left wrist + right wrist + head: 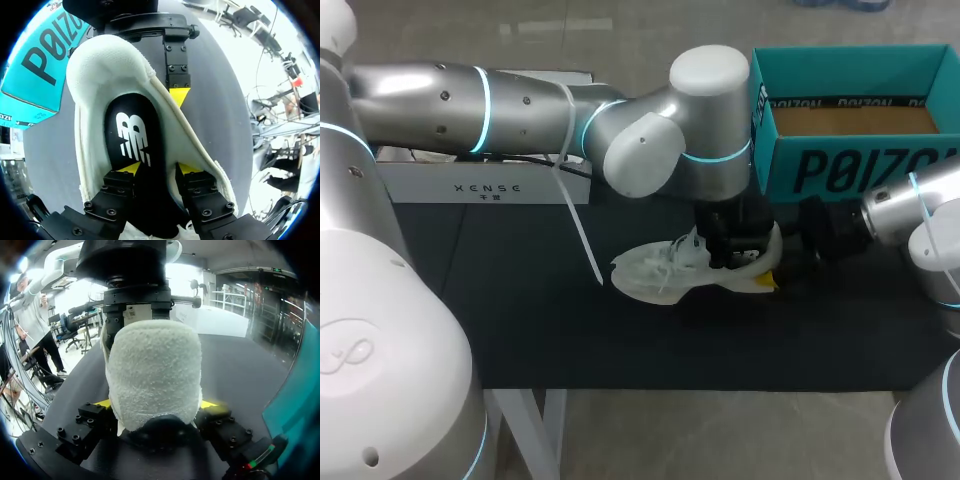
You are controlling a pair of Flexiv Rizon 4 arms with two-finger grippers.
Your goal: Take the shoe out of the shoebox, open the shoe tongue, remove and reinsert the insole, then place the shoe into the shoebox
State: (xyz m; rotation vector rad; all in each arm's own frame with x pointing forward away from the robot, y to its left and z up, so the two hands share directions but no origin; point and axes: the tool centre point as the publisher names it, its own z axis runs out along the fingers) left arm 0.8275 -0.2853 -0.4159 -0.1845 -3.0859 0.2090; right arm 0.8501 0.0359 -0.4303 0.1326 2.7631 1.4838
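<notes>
Shoe (660,272) clamped at heel by right gripper (156,404).

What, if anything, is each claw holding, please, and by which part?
The right claw clasps the white fabric sneaker by its heel. The left claw is inside it, over the black insole; its hold cannot be told.

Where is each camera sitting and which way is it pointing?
Head view: above and behind, looking down on the table; left arm and right arm meet at the shoe.
Left wrist view: on that wrist, looking into the shoe; left pincer shows.
Right wrist view: on that wrist, facing the heel; right pincer clamps it.
Shared: head and left wrist views show the shoebox.
</notes>
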